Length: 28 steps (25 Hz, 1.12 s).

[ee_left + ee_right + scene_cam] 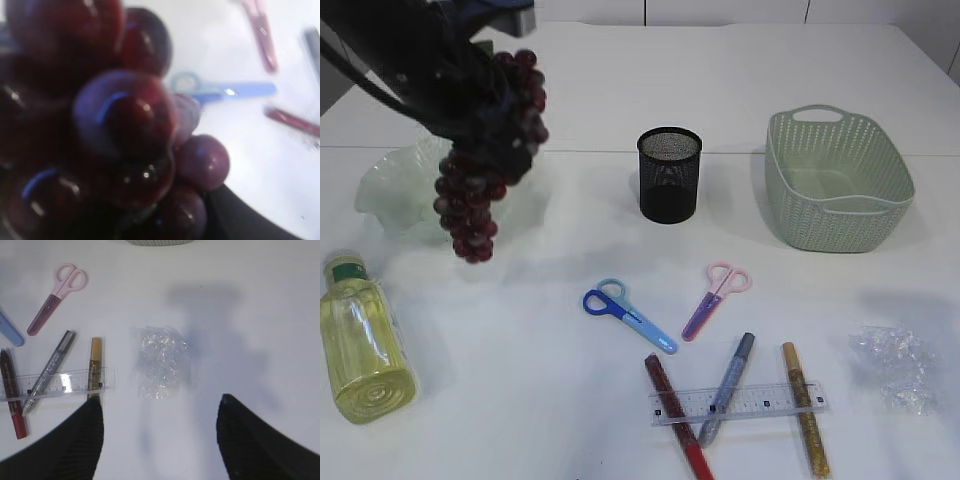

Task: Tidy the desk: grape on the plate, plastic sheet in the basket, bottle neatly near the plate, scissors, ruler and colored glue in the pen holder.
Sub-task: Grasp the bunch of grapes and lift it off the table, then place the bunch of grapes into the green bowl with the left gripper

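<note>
Left gripper clenched on grape bunch, apparently around its middle; bunch hangs long axis vertical, above and just right of green plate at far left. Right gripper spread wide, holding nothing, crumpled plastic sheet straight ahead on bare white table.

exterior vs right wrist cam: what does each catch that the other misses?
Only exterior: grape bunch hanging from the left gripper over the plate, bottle, pen holder.

Only right wrist: the right gripper, fingers apart above the table, holding nothing.

Both: plastic sheet, pink scissors, ruler lying across the glue sticks, part of the basket.
</note>
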Available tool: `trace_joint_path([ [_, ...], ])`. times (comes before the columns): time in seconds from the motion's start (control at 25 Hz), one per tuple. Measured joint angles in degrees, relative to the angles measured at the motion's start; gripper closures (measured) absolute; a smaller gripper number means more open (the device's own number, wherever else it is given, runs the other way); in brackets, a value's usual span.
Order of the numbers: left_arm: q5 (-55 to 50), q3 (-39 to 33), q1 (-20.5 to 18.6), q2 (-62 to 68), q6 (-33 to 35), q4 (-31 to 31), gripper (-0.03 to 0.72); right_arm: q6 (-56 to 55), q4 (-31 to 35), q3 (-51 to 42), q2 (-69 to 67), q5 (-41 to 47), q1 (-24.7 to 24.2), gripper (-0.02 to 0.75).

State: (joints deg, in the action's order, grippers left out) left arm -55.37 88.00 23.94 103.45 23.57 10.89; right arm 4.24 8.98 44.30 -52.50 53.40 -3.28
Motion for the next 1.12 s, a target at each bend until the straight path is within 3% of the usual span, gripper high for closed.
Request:
trace_joint_path([
  [0.4,14.8,4.4,-10.8,0.0,-5.1,0.0,0.446,0.0,0.0,0.0,-0.4,0.1,0.0,0.189],
  [0.72,26.9,4.4,-12.9,2.5,-5.2,-0.3,0.446,0.0,0.0,0.0,-0.6,0.3,0.0,0.189],
  [1.12,32.8,4.5,-14.4,13.0,-5.2,-0.8,0.447,0.0,0.0,0.0,-0.6,0.4,0.0,0.189],
])
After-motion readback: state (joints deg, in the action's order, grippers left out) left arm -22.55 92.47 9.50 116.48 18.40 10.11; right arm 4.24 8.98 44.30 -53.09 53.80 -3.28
